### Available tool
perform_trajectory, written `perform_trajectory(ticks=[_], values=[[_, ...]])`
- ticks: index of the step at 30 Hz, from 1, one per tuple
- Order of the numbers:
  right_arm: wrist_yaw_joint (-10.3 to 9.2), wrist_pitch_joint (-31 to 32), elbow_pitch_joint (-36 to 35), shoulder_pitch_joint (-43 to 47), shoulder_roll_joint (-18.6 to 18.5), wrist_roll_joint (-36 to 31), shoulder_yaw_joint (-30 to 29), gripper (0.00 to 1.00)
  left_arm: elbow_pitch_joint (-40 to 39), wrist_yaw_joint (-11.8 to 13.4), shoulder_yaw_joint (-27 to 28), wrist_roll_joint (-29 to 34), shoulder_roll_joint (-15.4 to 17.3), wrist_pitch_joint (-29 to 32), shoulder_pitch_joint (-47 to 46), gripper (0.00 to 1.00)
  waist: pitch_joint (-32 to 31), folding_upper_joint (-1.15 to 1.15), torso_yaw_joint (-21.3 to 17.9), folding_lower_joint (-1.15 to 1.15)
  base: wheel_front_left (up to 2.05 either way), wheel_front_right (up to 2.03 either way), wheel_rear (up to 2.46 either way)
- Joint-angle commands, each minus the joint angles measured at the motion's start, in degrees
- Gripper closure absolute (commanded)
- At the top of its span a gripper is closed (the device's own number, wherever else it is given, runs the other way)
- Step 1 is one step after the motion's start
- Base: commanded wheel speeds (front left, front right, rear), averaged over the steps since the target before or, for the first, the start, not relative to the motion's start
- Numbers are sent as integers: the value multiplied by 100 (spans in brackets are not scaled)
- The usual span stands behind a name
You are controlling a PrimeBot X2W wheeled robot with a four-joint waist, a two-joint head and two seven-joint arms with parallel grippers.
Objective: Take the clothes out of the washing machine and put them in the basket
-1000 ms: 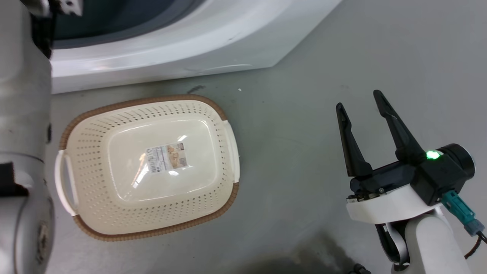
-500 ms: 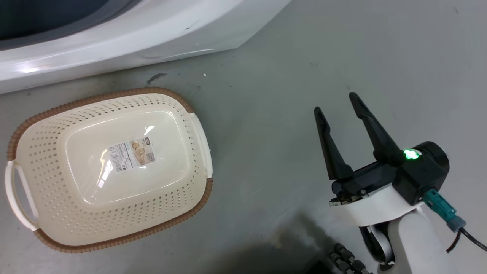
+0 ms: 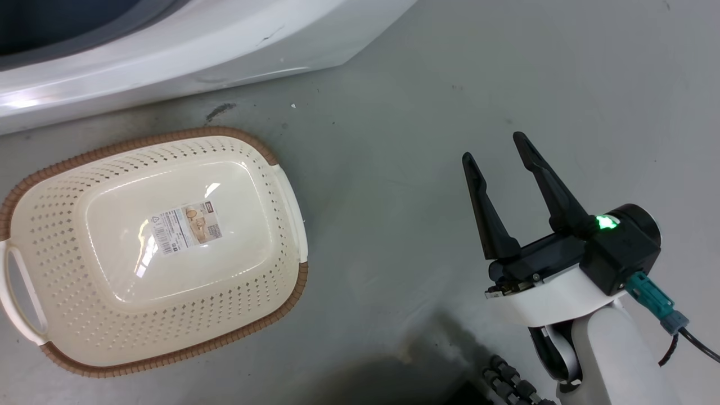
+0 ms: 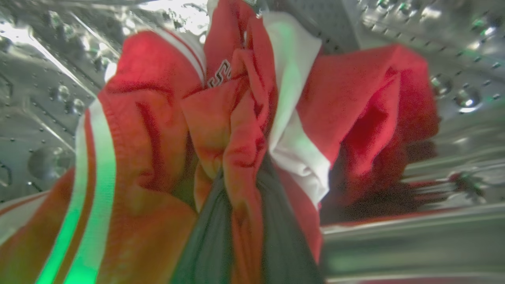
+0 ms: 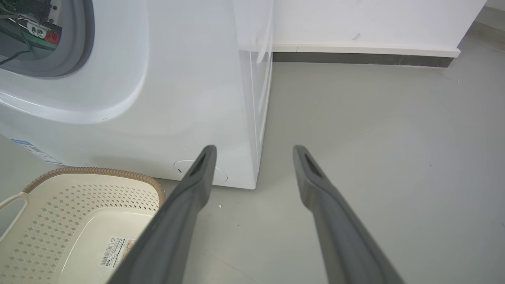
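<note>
Clothes (image 4: pixel 158 118) bunched in the drum (image 4: pixel 453 39), left gripper (image 4: pixel 246 177) pinching a red fold. Basket (image 3: pixel 169 353) on the floor (image 3: pixel 394 140), lower left of the head frame, just before the washing machine (image 3: pixel 225 45), long axis across. Right gripper (image 3: pixel 498 154) spread, empty, well right; left arm likely nearer.

The clothes (image 4: pixel 150 118), bunched red fabric with white stripes, are inside the steel drum (image 4: pixel 434 27) of the white washing machine (image 5: pixel 189 98). The cream, brown-rimmed basket (image 3: pixel 62 242) sits empty on the floor (image 3: pixel 394 169) just before it.
</note>
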Motion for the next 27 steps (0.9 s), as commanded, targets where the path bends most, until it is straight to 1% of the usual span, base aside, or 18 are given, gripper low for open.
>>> perform_trajectory(ticks=[1,7,15,18,23,27], values=[[-4,-46,31,-99,15,-18,-41,0,-77,106,38,-72,24,-208,153,100,-80,0,19,-1,0,0,0],[-4,-20,51,-85,15,-124,-205,0,-403,373,254,-355,-72,-1265,488,100,-396,0,115,-1,0,0,0],[-4,100,59,136,14,-183,-370,0,-666,518,448,-693,-259,-2816,1099,100,-1034,0,220,-1,0,0,0],[-4,146,63,239,14,-194,-430,0,-659,543,565,-850,-336,-3257,1360,100,-1329,0,237,-1,0,0,0],[-4,234,27,395,14,-161,-502,0,-741,540,776,-1134,-464,-3524,1888,100,-1756,0,229,-1,0,0,0],[-4,295,56,548,14,-159,-524,0,-1075,546,949,-1303,-510,-3549,2433,100,-2116,0,229,-1,0,0,0]])
